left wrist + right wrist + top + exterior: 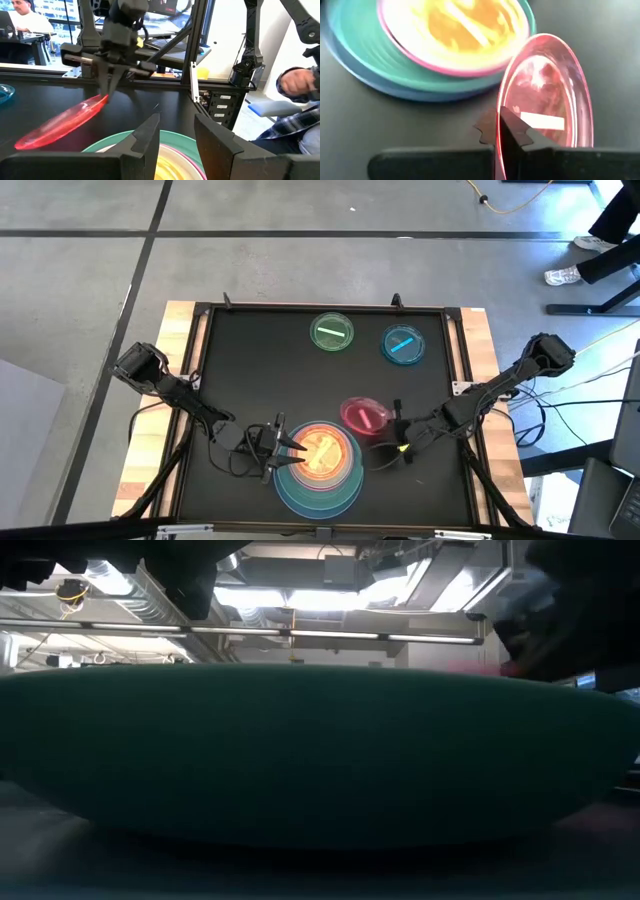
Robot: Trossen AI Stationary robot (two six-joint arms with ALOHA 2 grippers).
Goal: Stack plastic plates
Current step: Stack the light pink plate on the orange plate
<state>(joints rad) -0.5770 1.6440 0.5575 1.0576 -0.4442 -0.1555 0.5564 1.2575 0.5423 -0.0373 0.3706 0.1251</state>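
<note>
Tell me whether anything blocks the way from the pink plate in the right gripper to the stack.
Nothing does. The right gripper holds the small translucent pink plate tilted just beside the stack of plates, with bare table between. The left gripper sits over the far side of the orange plate topping the stack.

Three small plates are counted apart from the stack: one pink plate (364,416) pinched by its rim in the right claw (397,423), one green plate (332,333) and one blue plate (403,345) well beyond that claw. One stack (318,468) is seen under the left claw (287,448); blue, green, pink and orange layers are distinguishable, the exact count unclear.
</note>
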